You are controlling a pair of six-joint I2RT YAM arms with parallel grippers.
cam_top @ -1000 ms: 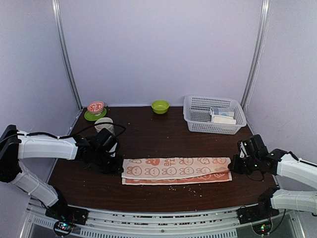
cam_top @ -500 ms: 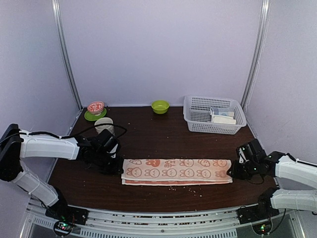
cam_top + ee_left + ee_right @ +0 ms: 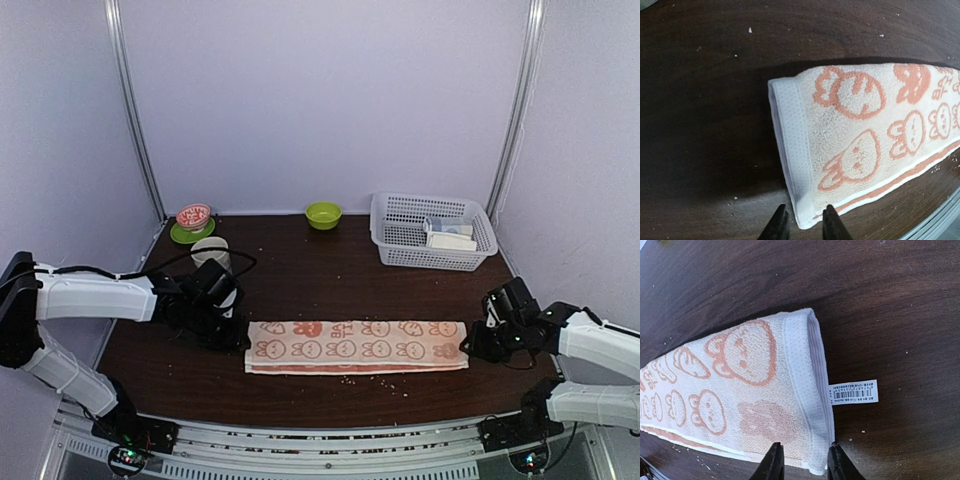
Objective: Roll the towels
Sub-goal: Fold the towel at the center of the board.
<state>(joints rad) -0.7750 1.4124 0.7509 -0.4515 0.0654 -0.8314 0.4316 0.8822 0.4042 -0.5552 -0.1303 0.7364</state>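
Note:
A white towel with orange rabbit prints [image 3: 355, 345] lies folded into a long flat strip across the near part of the dark table. My left gripper [image 3: 232, 338] is low at its left end. In the left wrist view the fingertips [image 3: 802, 225] stand slightly apart around the towel's near corner [image 3: 860, 135], which lies flat. My right gripper [image 3: 470, 350] is low at the right end. Its fingertips [image 3: 802, 460] also stand apart around the near corner of the towel [image 3: 740, 385]. A white barcode label [image 3: 853, 391] sticks out from that end.
A white mesh basket [image 3: 385, 250] holding pale items stands at the back right. A green bowl [image 3: 323, 214] sits at the back centre. A red bowl on a green plate [image 3: 193, 215] and a white cup [image 3: 210, 252] are at the back left. Crumbs dot the table.
The orange strip of lower layer along the towel's near edge has narrowed and the layers line up more closely. My right gripper has shifted slightly nearer at the right end. The left gripper has barely moved.

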